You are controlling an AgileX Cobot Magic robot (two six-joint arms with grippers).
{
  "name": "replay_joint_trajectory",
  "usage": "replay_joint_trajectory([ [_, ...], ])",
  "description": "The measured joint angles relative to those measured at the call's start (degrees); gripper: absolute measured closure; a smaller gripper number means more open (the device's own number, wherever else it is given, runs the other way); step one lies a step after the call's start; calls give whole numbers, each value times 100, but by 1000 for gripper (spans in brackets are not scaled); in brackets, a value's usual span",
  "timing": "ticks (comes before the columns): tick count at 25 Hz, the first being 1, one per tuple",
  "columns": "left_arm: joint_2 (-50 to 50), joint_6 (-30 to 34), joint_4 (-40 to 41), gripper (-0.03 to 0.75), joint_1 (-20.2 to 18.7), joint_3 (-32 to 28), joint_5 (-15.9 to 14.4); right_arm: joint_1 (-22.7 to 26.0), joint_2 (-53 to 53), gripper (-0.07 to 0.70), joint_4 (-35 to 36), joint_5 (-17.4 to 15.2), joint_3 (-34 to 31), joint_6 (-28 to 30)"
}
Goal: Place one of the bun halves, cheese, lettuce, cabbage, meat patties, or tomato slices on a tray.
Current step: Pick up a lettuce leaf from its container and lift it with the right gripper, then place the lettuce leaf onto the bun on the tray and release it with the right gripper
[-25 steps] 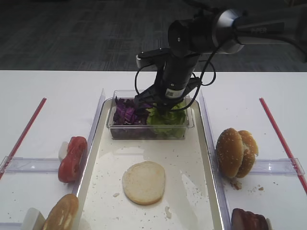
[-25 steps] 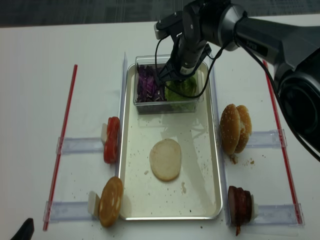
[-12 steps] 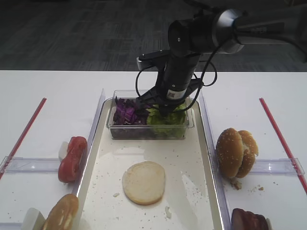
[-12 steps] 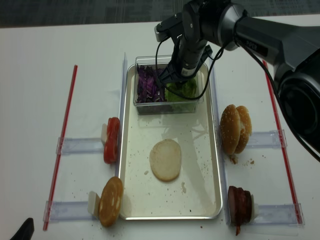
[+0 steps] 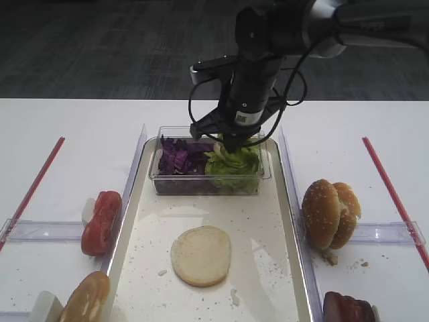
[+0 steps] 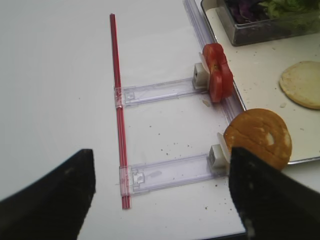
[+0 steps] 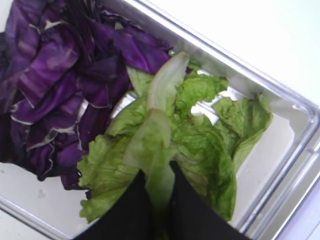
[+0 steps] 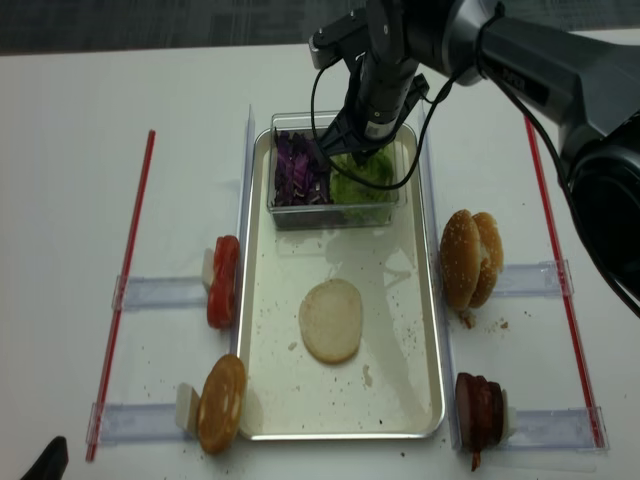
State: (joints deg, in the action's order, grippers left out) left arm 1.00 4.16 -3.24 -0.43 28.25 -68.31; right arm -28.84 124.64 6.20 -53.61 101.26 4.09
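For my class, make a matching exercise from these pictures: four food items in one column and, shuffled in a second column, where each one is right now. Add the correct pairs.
Column 1
1. lettuce
2. pale bun round
3. tomato slices
4. cabbage

Column 2
A. upright in a holder left of the tray
B. left part of the clear tub
C. pinched in the right tool above the tub
D. flat on the tray floor

Pairs: 1-C, 2-D, 3-A, 4-B
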Motion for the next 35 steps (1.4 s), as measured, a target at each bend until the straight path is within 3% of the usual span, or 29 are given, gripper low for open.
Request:
replay_joint_trajectory([
  [17, 0, 0, 0, 207, 0, 0, 0, 0, -18, 566, 358, -1591, 1076, 0],
  [35, 0, 0, 0, 207, 0, 0, 0, -212, -90, 566, 376, -1704, 1192, -118],
])
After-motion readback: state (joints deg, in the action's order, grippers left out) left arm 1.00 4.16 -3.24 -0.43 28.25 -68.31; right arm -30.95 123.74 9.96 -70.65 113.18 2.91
